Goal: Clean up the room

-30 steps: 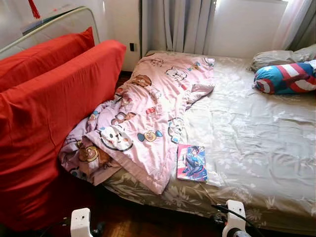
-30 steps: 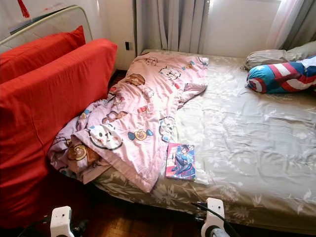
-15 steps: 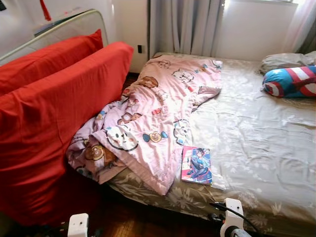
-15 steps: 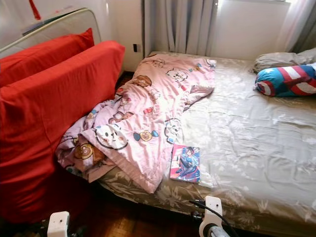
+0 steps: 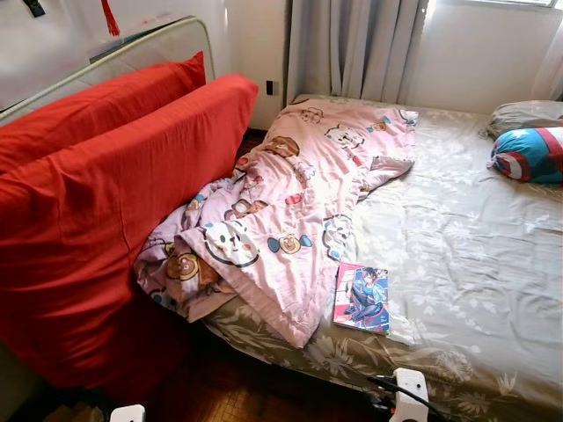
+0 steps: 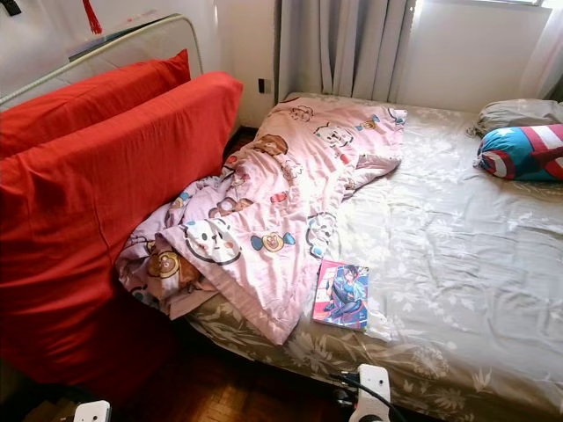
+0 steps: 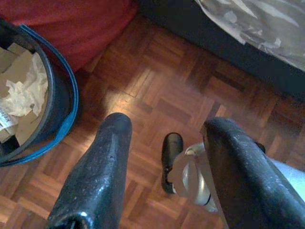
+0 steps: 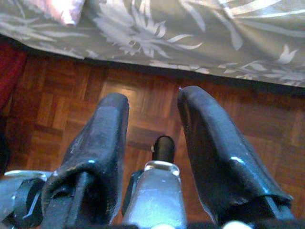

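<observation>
1. Lying near the foot edge of the bed with the grey-beige floral sheet (image 5: 457,255), a thin colourful comic book with a drawn figure on its cover (image 5: 361,297) rests flat, just beside the hem of a crumpled pink cartoon-print quilt (image 5: 290,220).
2. The quilt runs from the curtain side of the bed down to the near left corner, where it bunches against two big red fabric cushions (image 5: 106,202) standing on edge beside the bed.
3. A round blue, red and white striped pillow (image 5: 530,154) sits at the far right, with a grey pillow (image 5: 523,114) behind it.
4. A dark round bin with a blue rim (image 7: 57,105) stands on the brown parquet floor (image 7: 162,90) next to the red fabric; it holds crumpled white paper and pieces of cardboard.
5. The left gripper (image 7: 164,176) hangs low over the parquet, fingers spread, holding nothing.
6. The right gripper (image 8: 152,143) hangs over the floor by the bed's edge, fingers likewise apart and empty.
</observation>
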### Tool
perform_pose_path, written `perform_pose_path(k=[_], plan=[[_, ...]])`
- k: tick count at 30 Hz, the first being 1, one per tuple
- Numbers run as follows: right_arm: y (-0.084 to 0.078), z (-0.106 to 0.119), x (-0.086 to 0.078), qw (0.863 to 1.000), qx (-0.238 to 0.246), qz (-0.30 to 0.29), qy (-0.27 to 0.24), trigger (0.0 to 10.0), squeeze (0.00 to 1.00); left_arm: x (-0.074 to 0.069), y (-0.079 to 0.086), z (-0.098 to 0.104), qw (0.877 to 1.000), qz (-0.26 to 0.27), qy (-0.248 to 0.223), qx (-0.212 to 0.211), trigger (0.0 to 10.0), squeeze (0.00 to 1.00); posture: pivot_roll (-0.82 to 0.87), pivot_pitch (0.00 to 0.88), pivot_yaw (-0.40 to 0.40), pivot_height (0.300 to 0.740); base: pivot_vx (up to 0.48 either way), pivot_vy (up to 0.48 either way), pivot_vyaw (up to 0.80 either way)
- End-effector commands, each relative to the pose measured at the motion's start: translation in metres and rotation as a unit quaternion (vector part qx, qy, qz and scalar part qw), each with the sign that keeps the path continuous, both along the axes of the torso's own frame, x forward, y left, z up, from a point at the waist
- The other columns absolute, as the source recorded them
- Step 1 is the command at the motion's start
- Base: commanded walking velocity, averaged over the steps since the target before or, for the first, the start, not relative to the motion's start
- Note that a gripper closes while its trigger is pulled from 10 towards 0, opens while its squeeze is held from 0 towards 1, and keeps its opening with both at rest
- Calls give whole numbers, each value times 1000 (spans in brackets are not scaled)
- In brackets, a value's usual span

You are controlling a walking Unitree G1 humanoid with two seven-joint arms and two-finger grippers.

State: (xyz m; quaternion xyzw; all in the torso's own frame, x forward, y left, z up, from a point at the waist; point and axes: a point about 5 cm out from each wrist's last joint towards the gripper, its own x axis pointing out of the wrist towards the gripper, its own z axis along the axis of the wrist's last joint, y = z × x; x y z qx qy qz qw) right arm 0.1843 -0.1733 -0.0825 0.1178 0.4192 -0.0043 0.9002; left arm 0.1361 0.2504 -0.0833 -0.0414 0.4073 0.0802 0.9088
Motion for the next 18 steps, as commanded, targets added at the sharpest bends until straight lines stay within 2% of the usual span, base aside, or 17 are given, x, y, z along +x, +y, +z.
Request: perform_pose_path(k=[1, 9, 18], plan=[[-2, 0, 0, 1000, -2, -10, -5, 10000, 0, -3, -3, -3, 1000, 8, 13, -7, 10000, 0, 34, 18, -11, 740, 0, 0, 0], [-3, -2, -6, 1000, -4, -2, -3, 10000, 0, -1, -6, -4, 1000, 18, 16, -7, 10000, 0, 57, 47, -34, 740, 0, 0, 0], [-7, -3, -10, 1000, -13, -6, 0, 10000, 0, -10, -3, -7, 999, 24, 35, -8, 10000, 0, 41, 57, -44, 740, 0, 0, 0]])
